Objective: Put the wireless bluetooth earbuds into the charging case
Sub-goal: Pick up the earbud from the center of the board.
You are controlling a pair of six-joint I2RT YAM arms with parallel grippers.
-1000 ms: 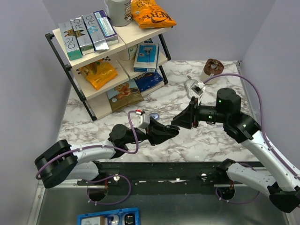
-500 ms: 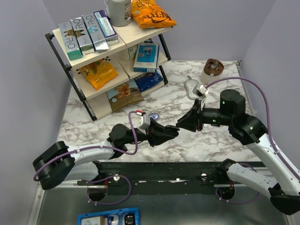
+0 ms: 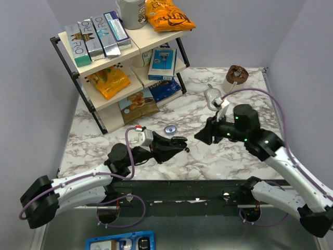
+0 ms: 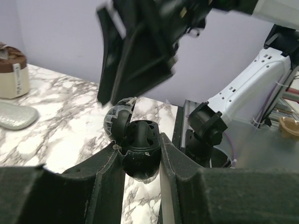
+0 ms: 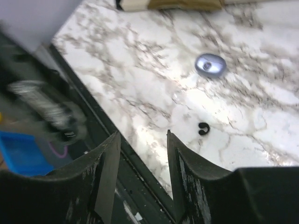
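Back toward its base has gone the left gripper (image 3: 177,141), clamped on the open black charging case (image 4: 140,156). Its partner, the right gripper (image 5: 142,136), hangs with jaws apart and empty over what looks like a loose earbud (image 5: 202,129) on the table (image 5: 154,88). It is probably tiny, light and slick, so pinch it gently across its body.

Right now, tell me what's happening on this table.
The left gripper is shut on the black charging case, its lid open. The right gripper hangs open and empty close by. A small black piece, probably an earbud, lies loose on the marble table, not yet in the case.
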